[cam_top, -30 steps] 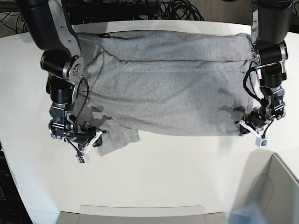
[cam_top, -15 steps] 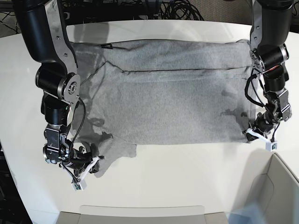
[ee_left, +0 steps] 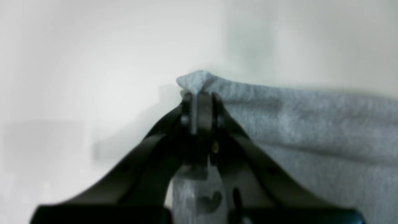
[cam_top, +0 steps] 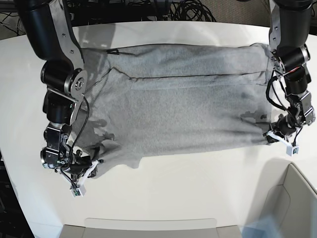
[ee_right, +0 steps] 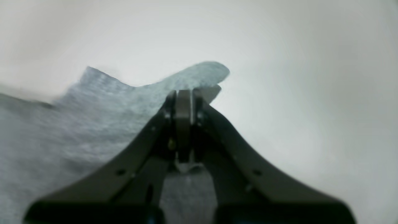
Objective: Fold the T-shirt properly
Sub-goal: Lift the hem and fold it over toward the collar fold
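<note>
**Both corners pinched, shirt stretched for the fold**

The T-shirt (cam_top: 178, 99) lies spread across the white desk (cam_top: 198, 188), plain side up. The left gripper (ee_left: 199, 93) has its jaws clenched on one near corner; the right gripper (ee_right: 183, 93) is clenched on the other, by a sleeve. This looks like the start of a fold: next, both corners should lift and travel together toward the far edge, keeping the cloth taut.

The wrist views show fabric nipped between the jaws; only the base view shows the whole garment and its wrinkled sleeve.
</note>
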`<action>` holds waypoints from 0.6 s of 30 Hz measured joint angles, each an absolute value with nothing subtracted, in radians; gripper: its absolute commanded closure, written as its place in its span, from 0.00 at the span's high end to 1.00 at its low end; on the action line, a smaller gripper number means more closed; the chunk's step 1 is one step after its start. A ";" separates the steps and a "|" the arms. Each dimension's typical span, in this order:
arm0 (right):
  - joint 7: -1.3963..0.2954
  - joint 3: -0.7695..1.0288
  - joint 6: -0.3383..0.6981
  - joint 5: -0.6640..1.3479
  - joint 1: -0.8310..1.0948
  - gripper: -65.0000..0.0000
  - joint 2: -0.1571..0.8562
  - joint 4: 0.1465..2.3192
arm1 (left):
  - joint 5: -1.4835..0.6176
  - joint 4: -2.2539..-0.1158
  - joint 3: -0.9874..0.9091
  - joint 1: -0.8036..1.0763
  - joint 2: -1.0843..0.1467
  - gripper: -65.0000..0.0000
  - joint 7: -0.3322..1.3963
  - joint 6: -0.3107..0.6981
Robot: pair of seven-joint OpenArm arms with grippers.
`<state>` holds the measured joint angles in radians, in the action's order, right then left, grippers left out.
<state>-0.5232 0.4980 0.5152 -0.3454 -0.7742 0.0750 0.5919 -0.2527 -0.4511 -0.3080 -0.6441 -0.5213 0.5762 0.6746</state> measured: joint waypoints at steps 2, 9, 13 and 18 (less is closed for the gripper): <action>-0.568 0.498 0.516 -0.356 -0.736 0.00 0.051 0.668 | -0.259 -0.511 -0.308 -0.616 -0.517 0.00 0.600 0.697; -0.704 0.495 0.640 -0.345 -0.630 0.00 -0.002 0.954 | -0.257 -0.783 -0.316 -0.463 -0.506 0.00 0.723 0.698; -0.768 0.495 0.646 -0.346 -0.548 0.00 -0.020 1.106 | -0.258 -0.923 -0.406 -0.368 -0.474 0.00 0.774 0.701; -0.805 0.448 0.663 -0.346 -0.458 0.00 -0.020 1.222 | -0.258 -1.073 -0.446 -0.277 -0.466 0.00 0.841 0.702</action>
